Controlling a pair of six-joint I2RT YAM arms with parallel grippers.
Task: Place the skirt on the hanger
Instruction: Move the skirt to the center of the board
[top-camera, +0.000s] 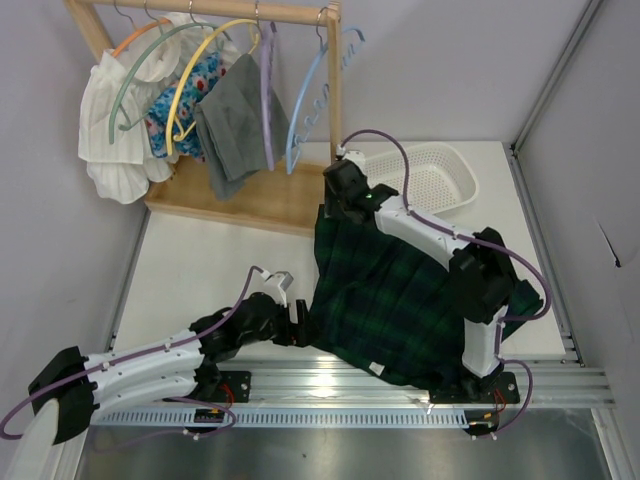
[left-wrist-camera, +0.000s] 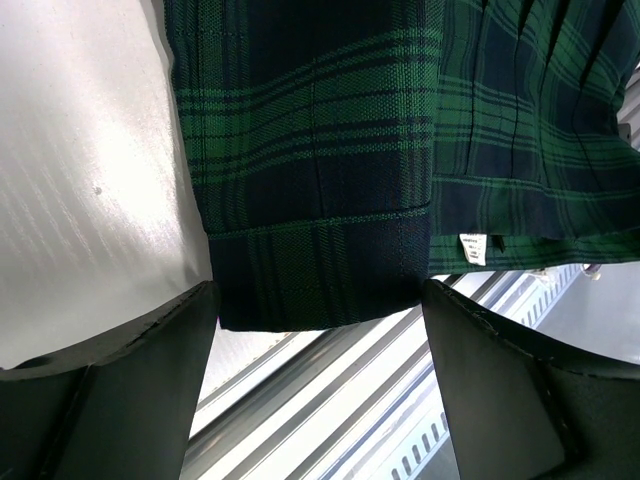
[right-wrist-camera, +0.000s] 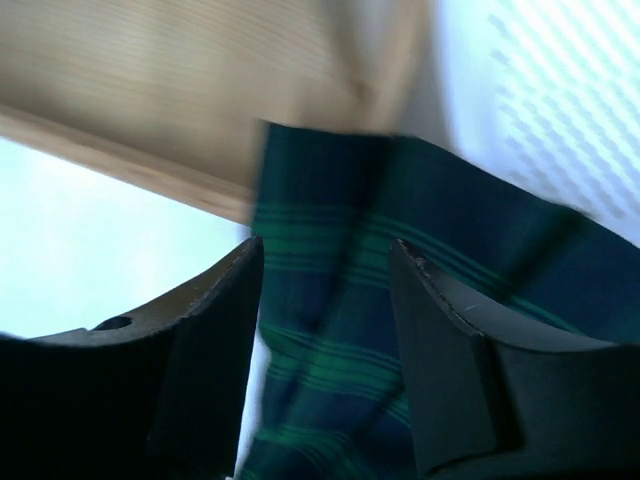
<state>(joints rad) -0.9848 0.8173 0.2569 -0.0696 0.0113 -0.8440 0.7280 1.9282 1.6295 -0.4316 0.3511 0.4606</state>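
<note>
Readying grasp on skirt (top-camera: 390, 290) | left claw (left-wrist-camera: 318, 290) released, straddling skirt's near edge | right claw (right-wrist-camera: 325, 245) released at skirt's far corner | advice: pinch fabric squarely before lifting

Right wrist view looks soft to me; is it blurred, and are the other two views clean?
Right wrist: yes, blurred, with the skirt plaid and the wooden rack base smeared and the table at left overexposed. Left wrist: sharp weave, though glare whitens the table. Top external: evenly lit and in focus.
</note>
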